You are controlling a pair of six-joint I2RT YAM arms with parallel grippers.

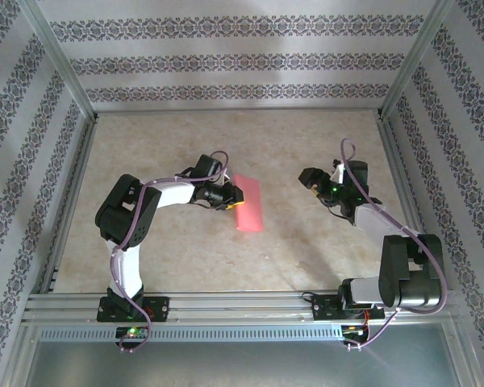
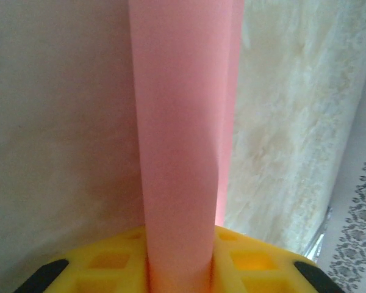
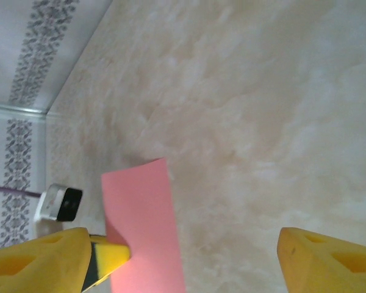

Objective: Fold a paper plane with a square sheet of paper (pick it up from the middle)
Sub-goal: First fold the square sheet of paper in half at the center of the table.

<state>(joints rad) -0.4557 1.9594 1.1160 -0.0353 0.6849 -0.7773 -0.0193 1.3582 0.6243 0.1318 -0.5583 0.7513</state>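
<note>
The square sheet of paper [image 1: 248, 205] is pink-red and shows as a narrow folded rectangle, held over the middle of the table. My left gripper [image 1: 227, 198] is part open around its left edge. In the left wrist view the paper [image 2: 183, 122] rises as a curved strip from between the yellow fingers [image 2: 256, 262], which stand around its lower end at my left gripper [image 2: 178, 271]. My right gripper [image 1: 310, 179] stands open to the right of the paper, apart from it. In the right wrist view its yellow fingers [image 3: 329, 262] are spread wide with bare table between them, and the paper [image 3: 140, 220] lies at the left.
The beige marbled tabletop [image 1: 226, 137] is fenced by metal rails [image 1: 226, 305] and patterned walls [image 1: 226, 56]. The left arm [image 1: 129, 218] bends over the table's left half, and the right arm [image 1: 395, 258] reaches in from the lower right.
</note>
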